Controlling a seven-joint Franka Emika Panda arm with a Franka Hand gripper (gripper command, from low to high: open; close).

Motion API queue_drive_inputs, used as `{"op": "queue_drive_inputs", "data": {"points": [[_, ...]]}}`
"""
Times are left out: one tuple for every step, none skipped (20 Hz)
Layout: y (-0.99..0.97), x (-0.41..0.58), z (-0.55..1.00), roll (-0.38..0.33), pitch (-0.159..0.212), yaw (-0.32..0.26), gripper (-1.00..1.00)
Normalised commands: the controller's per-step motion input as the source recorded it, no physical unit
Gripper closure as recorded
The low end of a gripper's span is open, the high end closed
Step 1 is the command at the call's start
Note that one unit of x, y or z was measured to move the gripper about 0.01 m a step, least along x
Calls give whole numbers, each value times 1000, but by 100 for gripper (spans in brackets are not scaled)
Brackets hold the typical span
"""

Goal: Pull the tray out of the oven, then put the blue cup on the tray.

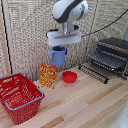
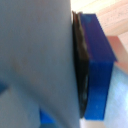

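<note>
I had the gripper (image 1: 60,46) pinching the blue cup (image 1: 58,55), which hung in the air above the table (image 1: 85,102), up and to the left of the red bowl (image 1: 69,76) in the exterior view. The tray (image 1: 95,72) lay off to the exterior view's right and lower down, pulled out in front of the oven (image 1: 111,55). Its long side ran across the oven's front. So I judged the cup had to travel right and then down. The exterior view showed me the whole way there. The wrist view only showed the cup's pale wall (image 2: 35,60) close up against a blue finger (image 2: 97,65).
</note>
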Motion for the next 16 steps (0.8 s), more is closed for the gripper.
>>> {"op": "queue_drive_inputs", "data": {"points": [[-386, 529, 740, 14, 164, -73, 100], [-349, 534, 737, 0, 174, -35, 100], [-360, 569, 783, 0, 160, -25, 100], [-411, 537, 780, 0, 160, -42, 100], [-506, 506, 789, 0, 159, -80, 100], [-577, 497, 820, 0, 147, -120, 100], [-540, 463, 806, 0, 129, -145, 100], [-500, 400, 649, 0, 107, -177, 100], [-517, 346, 580, 0, 93, -184, 100], [-540, 303, 529, 0, 85, -186, 100], [-571, 246, 494, 0, 83, -182, 100], [-620, 191, 477, 0, 86, -178, 100], [-649, 151, 460, 0, 87, -174, 100], [-669, 163, 414, 0, 71, -164, 100], [-669, 143, 331, 0, 51, -169, 100], [-657, 171, 180, 0, 4, -180, 100]]}}
